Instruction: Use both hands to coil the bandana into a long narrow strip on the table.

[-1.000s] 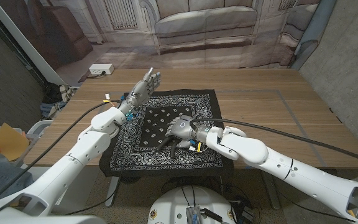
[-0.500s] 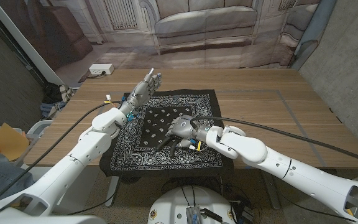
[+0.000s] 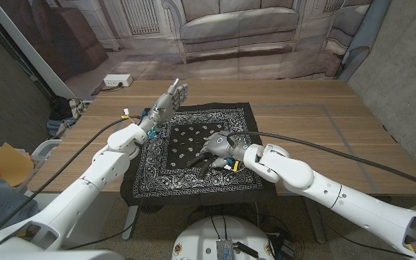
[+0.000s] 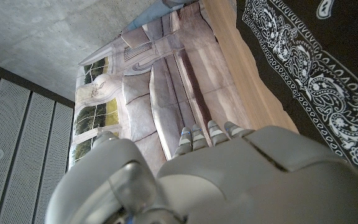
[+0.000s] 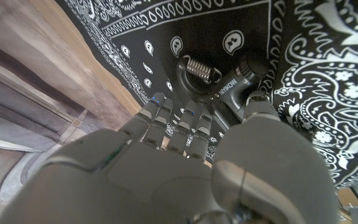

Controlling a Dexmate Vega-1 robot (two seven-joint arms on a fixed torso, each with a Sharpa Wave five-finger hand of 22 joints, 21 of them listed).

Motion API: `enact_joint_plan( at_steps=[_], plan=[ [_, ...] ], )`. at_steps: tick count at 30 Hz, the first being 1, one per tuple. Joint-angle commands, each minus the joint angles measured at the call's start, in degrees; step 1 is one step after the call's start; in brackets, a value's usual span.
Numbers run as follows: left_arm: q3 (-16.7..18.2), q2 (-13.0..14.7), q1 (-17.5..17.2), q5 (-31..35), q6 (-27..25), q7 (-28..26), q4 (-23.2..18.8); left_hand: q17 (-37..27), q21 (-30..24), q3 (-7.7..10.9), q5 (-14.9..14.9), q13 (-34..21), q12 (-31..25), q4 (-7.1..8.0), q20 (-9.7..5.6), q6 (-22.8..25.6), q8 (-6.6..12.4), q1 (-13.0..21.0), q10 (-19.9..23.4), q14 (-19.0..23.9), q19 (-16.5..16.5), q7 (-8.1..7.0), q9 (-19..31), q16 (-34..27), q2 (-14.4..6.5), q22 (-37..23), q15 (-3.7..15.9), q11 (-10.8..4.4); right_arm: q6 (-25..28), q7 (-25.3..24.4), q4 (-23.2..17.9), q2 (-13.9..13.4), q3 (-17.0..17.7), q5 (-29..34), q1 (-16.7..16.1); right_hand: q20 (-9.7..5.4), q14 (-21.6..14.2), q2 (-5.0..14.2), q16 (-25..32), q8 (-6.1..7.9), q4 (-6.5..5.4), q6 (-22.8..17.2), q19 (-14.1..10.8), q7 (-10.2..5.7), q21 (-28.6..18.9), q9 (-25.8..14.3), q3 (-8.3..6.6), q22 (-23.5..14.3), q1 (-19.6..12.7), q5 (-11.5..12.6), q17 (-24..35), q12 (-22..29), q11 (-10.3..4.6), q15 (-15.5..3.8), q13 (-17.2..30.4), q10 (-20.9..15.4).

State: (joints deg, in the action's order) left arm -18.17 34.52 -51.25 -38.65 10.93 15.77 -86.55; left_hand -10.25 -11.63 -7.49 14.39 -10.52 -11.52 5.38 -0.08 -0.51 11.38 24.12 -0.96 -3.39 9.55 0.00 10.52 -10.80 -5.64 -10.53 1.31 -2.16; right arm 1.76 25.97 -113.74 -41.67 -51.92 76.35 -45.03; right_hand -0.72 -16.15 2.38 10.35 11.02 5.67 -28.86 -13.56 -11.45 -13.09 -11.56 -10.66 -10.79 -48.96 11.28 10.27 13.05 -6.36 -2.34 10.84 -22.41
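The black bandana (image 3: 186,155) with white paisley print lies spread open on the wooden table (image 3: 323,133), its near edge hanging over the front. My right hand (image 3: 215,149) is on the middle of the cloth, fingers (image 5: 166,121) bent down and touching the bandana (image 5: 328,74), thumb apart; I see no fold gripped. My left hand (image 3: 168,101) hovers by the cloth's far left corner, fingers stretched out and holding nothing. In the left wrist view, the left hand (image 4: 229,180) sits beside the border of the bandana (image 4: 316,62).
Black cables (image 3: 316,148) run along both arms, one crossing the table to the right. A white box (image 3: 118,81) lies beyond the far left corner. Bare wood stretches to the right of the cloth. An orange object (image 3: 6,162) sits off the table's left side.
My right hand has slid a little to the right over the cloth, and the bandana's near right corner now reaches farther right. The left hand has not moved.
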Motion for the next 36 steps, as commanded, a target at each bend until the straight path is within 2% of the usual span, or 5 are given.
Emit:
enact_joint_plan(
  at_steps=[1, 23, 33, 36],
  plan=[
    [-0.44, -0.48, 1.66, 0.17, -0.02, 1.10, 1.66, -0.11, 0.06, -0.65, -0.16, -0.15, 0.08, 0.07, 0.02, 0.51, -0.07, 0.03, -0.07, -0.36, 0.68, 0.12, 0.17, 0.12, -0.31, -0.11, -0.01, 0.02, 3.40, 2.18, -0.28, -2.81, 1.73, -0.36, -1.74, 0.24, 0.40, 0.20, -0.05, 0.43, 0.05, -1.23, -0.20, -0.97, 0.11, -0.12, 0.27, -0.12, -0.55, 0.51, 0.22, -0.02, 0.06, -0.82, 0.04, 0.31],
    [-1.10, -1.25, 3.30, 0.68, -0.19, 1.97, 3.27, -0.11, 0.08, -0.84, -0.24, -0.15, 0.09, 0.10, 0.03, 0.52, -0.08, 0.13, -0.10, -0.56, 0.92, 0.01, 0.17, 0.15, -0.40, -0.12, -0.05, -0.05, 8.73, 7.95, -6.18, -9.71, 7.85, 0.00, -7.50, 0.26, 0.46, 0.04, 0.06, 0.45, 0.07, -1.33, -0.27, -1.15, 0.21, -0.11, 0.42, -0.13, -0.20, 0.73, 0.20, -0.07, -0.06, -0.74, 0.07, 0.42],
    [-1.46, -1.62, 3.76, 0.98, -0.43, 1.87, 3.56, -0.11, 0.11, -0.95, -0.27, -0.15, 0.10, 0.11, 0.08, 0.49, -0.10, 0.18, -0.15, -0.64, 1.09, 0.08, 0.17, 0.16, -0.43, -0.12, -0.01, -0.18, 11.61, 7.64, -7.34, -11.21, 10.19, 1.16, -10.00, 0.21, 0.48, 0.01, 0.10, 0.35, 0.10, -1.08, -0.28, -1.16, 0.26, -0.10, 0.45, -0.13, -0.10, 0.84, 0.19, -0.06, -0.07, -0.79, 0.08, 0.38],
    [-1.53, -1.65, 3.62, 1.12, -0.58, 1.56, 3.31, -0.11, 0.09, -0.98, -0.28, -0.15, 0.09, 0.11, 0.00, 0.49, -0.10, 0.21, -0.14, -0.65, 1.07, 0.05, 0.17, 0.15, -0.44, -0.12, 0.02, -0.10, 12.26, 7.20, -8.35, -11.79, 11.05, 0.59, -11.08, 0.26, 0.77, 0.00, 0.03, -0.21, 0.16, 0.44, -0.24, -0.88, 0.32, -0.10, 0.45, -0.14, -0.05, 0.95, 0.18, -0.11, 0.00, -0.71, 0.09, 0.49]
  ],
)
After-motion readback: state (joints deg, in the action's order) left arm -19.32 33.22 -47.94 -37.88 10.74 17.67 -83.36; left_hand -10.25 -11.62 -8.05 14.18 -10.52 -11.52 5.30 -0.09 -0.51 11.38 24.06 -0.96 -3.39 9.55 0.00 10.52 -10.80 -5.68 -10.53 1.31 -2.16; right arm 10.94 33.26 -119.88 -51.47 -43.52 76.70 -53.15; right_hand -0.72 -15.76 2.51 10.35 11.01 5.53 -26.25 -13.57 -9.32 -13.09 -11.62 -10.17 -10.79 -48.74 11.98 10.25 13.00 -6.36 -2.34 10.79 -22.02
